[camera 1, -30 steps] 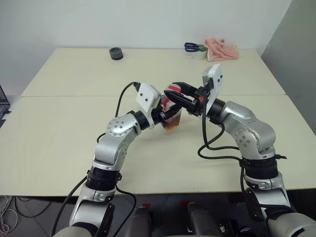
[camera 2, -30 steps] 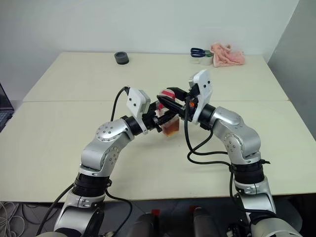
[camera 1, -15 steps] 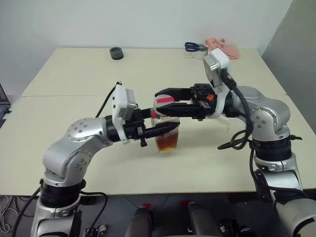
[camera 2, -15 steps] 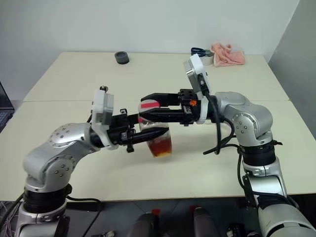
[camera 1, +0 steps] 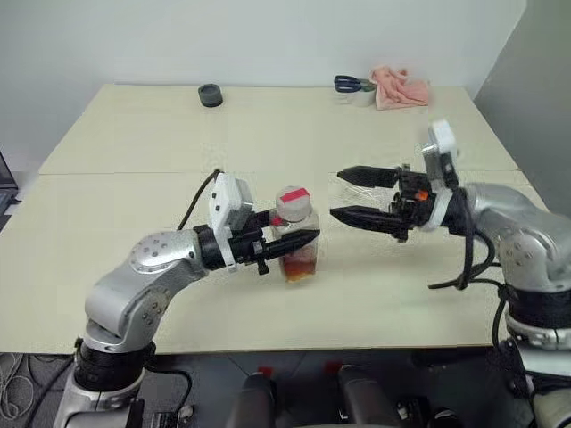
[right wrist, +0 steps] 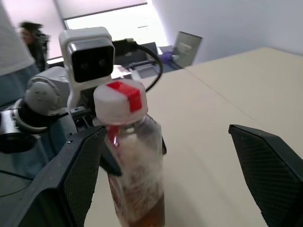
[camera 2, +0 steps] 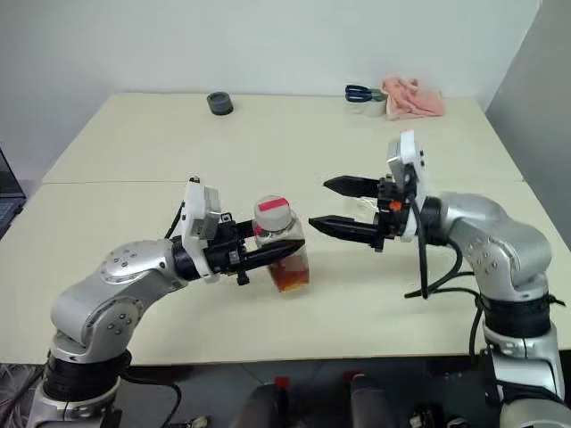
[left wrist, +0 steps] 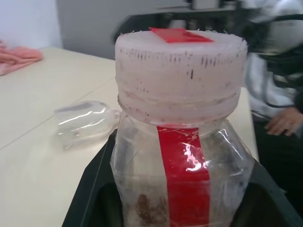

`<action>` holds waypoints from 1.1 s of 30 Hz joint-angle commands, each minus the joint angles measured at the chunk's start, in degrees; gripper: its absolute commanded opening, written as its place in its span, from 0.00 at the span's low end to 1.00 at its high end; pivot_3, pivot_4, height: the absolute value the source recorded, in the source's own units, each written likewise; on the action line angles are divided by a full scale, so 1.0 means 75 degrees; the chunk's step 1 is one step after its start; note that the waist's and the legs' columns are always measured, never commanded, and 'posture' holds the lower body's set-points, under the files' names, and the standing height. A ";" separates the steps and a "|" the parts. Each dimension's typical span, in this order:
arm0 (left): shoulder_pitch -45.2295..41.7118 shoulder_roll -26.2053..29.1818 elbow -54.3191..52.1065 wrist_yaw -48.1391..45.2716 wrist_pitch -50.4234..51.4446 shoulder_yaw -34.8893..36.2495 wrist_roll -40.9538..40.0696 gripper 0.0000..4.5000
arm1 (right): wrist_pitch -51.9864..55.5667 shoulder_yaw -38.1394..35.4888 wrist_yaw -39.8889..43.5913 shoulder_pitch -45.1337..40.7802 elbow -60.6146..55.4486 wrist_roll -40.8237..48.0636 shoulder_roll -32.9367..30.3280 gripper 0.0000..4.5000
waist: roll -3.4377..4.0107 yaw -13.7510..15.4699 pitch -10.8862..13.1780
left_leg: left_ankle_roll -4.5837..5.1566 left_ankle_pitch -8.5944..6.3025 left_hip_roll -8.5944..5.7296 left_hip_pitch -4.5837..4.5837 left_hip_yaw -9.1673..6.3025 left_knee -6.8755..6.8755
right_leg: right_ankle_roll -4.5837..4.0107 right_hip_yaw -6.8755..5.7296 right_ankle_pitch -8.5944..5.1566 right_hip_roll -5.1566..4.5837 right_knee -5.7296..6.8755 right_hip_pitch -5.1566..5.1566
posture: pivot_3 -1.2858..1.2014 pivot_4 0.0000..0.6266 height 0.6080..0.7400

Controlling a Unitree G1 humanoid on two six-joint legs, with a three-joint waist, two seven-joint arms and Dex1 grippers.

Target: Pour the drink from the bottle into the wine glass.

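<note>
Bottle (camera 1: pixel 295 234), clear ribbed plastic, whitish cap, pinched by left tool (camera 1: pixel 287 239)

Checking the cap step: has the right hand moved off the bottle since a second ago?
Yes. The right hand now stands open, apart from the bottle, drawn back toward the table's right edge.

The bottle (camera 1: pixel 295 242) is held upright above the table (camera 1: pixel 134 134), with the drink (camera 1: pixel 301 265) in its bottom part. The left gripper (camera 1: pixel 290 239) reaches it from the left. The right gripper (camera 1: pixel 350 194) hangs to its right, apart from it. The wine glass (left wrist: pixel 85 121) lies on its side behind the bottle. At the far edge sit a small round object (camera 1: pixel 210 95), scissors (camera 1: pixel 353 84) and a cloth (camera 1: pixel 400 86).
</note>
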 commanded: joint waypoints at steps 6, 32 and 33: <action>-0.0175 -0.0550 0.0050 0.0646 -0.0794 -0.0459 0.0972 0.43 | 0.0028 0.0435 -0.2668 -0.0148 -0.1566 -0.0147 0.1494 0.99 | 0.0001 0.0005 -0.0001 | -0.0002 0.0001 0.0005 0.0011 -0.0007 0.0001 | 0.0001 -0.0006 0.0000 0.0014 0.0006 0.0009 | 0.52 0.24 1.00; -0.0358 -0.0807 0.0090 0.0700 -0.0730 -0.0397 0.0997 0.43 | -0.0500 0.1004 -0.2922 0.0254 -0.1274 -0.0236 0.2120 0.40 | 0.0001 0.0025 0.0000 | -0.0002 0.0001 0.0001 0.0007 -0.0007 0.0001 | 0.0000 -0.0007 0.0000 0.0008 0.0000 0.0009 | 0.52 0.24 1.00; -0.0387 -0.0791 0.0059 0.0639 -0.0678 -0.0399 0.0926 0.43 | -0.0547 0.1021 -0.2800 0.0203 -0.1224 -0.0219 0.2102 0.40 | 0.0001 0.0025 0.0000 | -0.0002 0.0001 0.0001 0.0007 -0.0006 0.0001 | 0.0000 -0.0007 0.0000 0.0008 0.0001 0.0009 | 0.52 0.24 1.00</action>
